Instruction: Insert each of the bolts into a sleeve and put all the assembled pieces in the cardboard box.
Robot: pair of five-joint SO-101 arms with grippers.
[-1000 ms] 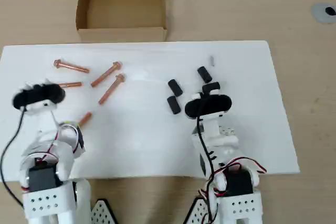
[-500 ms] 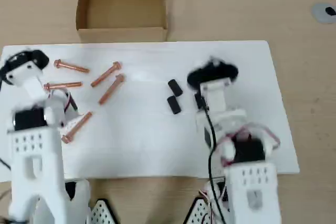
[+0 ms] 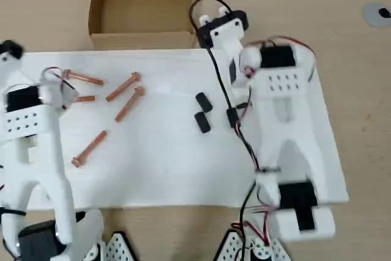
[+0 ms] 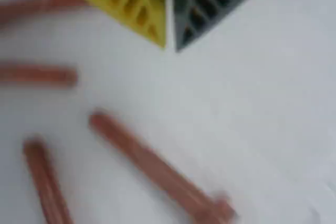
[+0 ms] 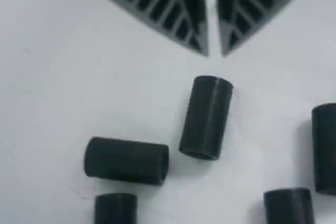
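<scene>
**A:** Where do the bolts lie?

**B:** Five bolts (image 3: pixel 123 87) lie loose on the white sheet (image 3: pixel 165 169) that covers the tabletop (image 3: pixel 354 59), on the left arm's (image 3: pixel 27 120) side. They are still unassembled.

**A:** And the left pincer?

**B:** The left pincer (image 4: pixel 169 45) has one yellow finger and one grey, with the tips drawn almost together and gripping nothing. In its wrist view four bolts lie on the sheet beyond it, all apart from the tips. One long bolt (image 4: pixel 157 169) shows its head.

**A:** The sleeves?

**B:** The black sleeves (image 5: pixel 126 161) lie on their sides on the same sheet. The right pincer (image 5: pixel 212 51) has both fingers dark grey, closed to a thin slit and empty. The nearest sleeve (image 5: pixel 206 117) lies just off the tips with one end turned toward them, not touching.

**A:** What does the high view add?

**B:** It shows the cardboard box (image 3: pixel 142 40), open-topped, just beyond the sheet's far edge and well apart from both the bolts and the sleeves. There, three sleeves show beside the right arm (image 3: pixel 281 84), while the right wrist view takes in five.
</scene>
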